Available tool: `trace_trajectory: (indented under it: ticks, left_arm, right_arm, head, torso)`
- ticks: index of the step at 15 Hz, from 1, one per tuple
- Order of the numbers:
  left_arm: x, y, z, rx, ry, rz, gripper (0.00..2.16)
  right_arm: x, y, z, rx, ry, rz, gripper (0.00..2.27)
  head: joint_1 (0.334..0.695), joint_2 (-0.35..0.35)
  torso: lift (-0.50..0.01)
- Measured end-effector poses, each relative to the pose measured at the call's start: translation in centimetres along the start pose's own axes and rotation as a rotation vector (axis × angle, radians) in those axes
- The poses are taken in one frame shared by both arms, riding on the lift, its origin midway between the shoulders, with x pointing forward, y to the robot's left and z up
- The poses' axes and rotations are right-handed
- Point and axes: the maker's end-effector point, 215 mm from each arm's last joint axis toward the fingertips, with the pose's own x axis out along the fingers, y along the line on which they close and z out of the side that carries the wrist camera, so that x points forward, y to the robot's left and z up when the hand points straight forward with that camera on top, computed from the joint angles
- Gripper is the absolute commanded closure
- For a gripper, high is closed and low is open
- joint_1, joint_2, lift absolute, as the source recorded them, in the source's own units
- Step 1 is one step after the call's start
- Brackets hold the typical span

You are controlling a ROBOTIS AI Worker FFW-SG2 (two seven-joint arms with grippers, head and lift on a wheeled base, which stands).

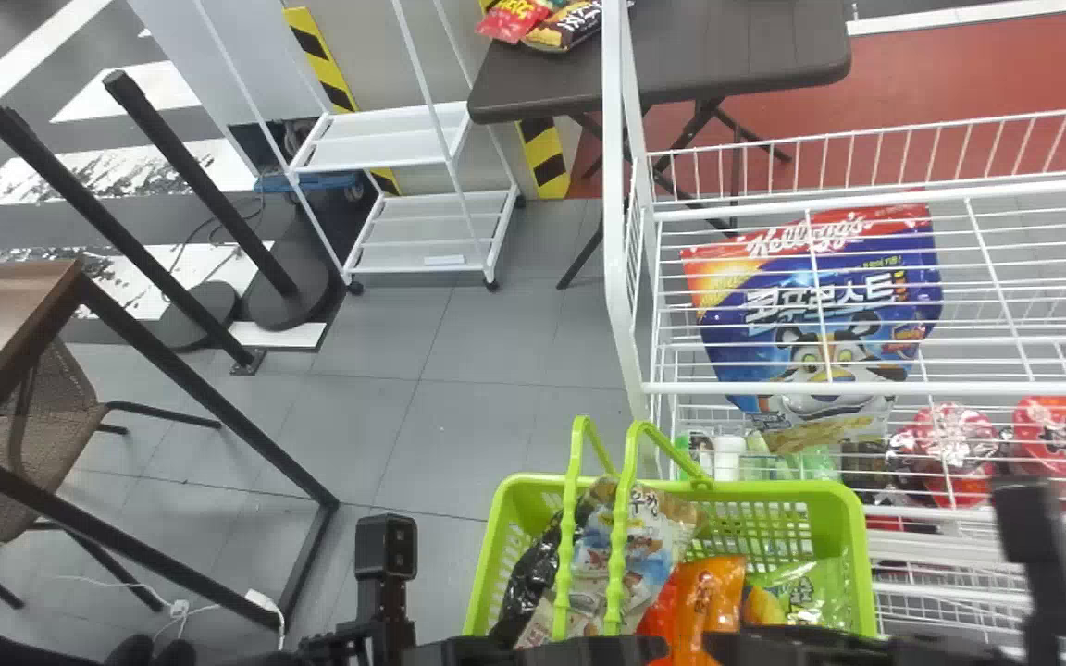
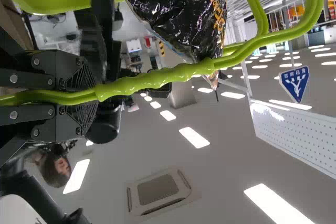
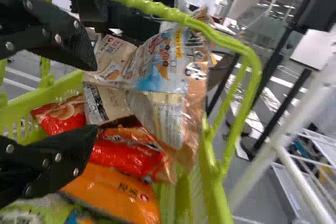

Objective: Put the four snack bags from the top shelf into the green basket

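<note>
"Basket of bright green plastic (image 1: 859, 555), slatted and oblong, right beside the white wire rack (image 1: 613, 185). State of the grippers?"

"Left gripper (image 2: 90, 95) closed round the slim green handle (image 2: 157, 78). Right gripper (image 3: 94, 94) wide, pinching nothing, right by the heaped bags!"

"And those bags?"

"All overlapping in the basket: crinkly black plastic bag (image 1: 533, 573), tall pale bag with blue and brown print (image 3: 160, 69) close under the handles, glossy red bag (image 3: 128, 153), plump orange bag (image 1: 713, 592), light green bag (image 1: 806, 592) toward the rack. Five colours at least, so no telling the shelf's four from any others."

"Step in hand, then?"

"Looks like the drop-off, quite possibly the last. Big blue-and-red pouch (image 1: 866, 310) over at the rack too, but hard to tell on which tier."

"Next move?"

"Calls for a clean lift of the right gripper, up and away, without snagging the pale bag or tugging the handle. Firm hold on the left meanwhile. Then, perhaps, a check of the top shelf for any straggler."
</note>
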Motion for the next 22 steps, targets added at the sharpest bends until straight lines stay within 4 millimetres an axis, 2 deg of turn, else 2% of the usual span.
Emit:
trace_trajectory:
  ticks: [2, 3, 5, 7, 9, 10, 12, 15, 19, 22]
  left_arm:
    - [-0.5, 0.1, 0.2, 0.005, -0.009, 0.010, 2.15]
    - [-0.8, 0.3, 0.3, 0.015, -0.011, 0.020, 2.15]
    - [-1.1, 0.8, 0.3, 0.037, -0.007, 0.046, 2.15]
    - [-1.2, 1.3, 0.2, 0.061, 0.005, 0.070, 2.15]
    - [-1.3, 1.8, 0.0, 0.095, 0.026, 0.103, 2.15]
    - [-1.4, 2.1, -0.1, 0.113, 0.039, 0.122, 2.15]
    - [-1.6, 2.6, -0.4, 0.139, 0.061, 0.151, 2.15]
    - [-1.6, 3.1, -1.0, 0.164, 0.098, 0.189, 2.15]
    - [-1.6, 3.1, -1.2, 0.175, 0.099, 0.193, 2.15]
    - [-1.7, 3.1, -1.4, 0.182, 0.098, 0.195, 2.15]
  right_arm:
    - [-3.6, -1.0, 1.1, -0.006, -0.034, -0.065, 0.05]
    - [-5.5, -2.5, 2.6, -0.035, -0.093, -0.130, 0.05]
    - [-9.0, -5.9, 6.9, -0.141, -0.268, -0.274, 0.05]
    - [-12.5, -9.0, 11.1, -0.288, -0.463, -0.421, 0.05]
    - [-14.8, -10.8, 13.2, -0.407, -0.613, -0.505, 0.06]
    - [-15.7, -11.5, 13.7, -0.458, -0.677, -0.536, 0.06]
    - [-17.1, -12.3, 13.8, -0.550, -0.769, -0.593, 0.06]
    - [-18.0, -13.1, 12.3, -0.676, -0.813, -0.662, 0.06]
    - [-18.4, -13.5, 10.5, -0.705, -0.825, -0.677, 0.06]
    - [-18.8, -13.3, 10.0, -0.723, -0.830, -0.684, 0.06]
  head:
    - [0.695, 0.350]
    - [0.695, 0.273]
    - [0.695, 0.158]
    - [0.695, 0.069]
    - [0.695, -0.019]
    - [0.695, -0.038]
    - [0.695, -0.065]
    - [0.695, -0.103]
    - [0.695, -0.116]
    - [0.695, -0.125]
  torso:
    - [0.000]
    - [0.000]
    - [0.000]
    - [0.000]
    - [0.000]
    - [0.000]
    - [0.000]
    - [0.000]
    - [0.000]
    - [0.000]
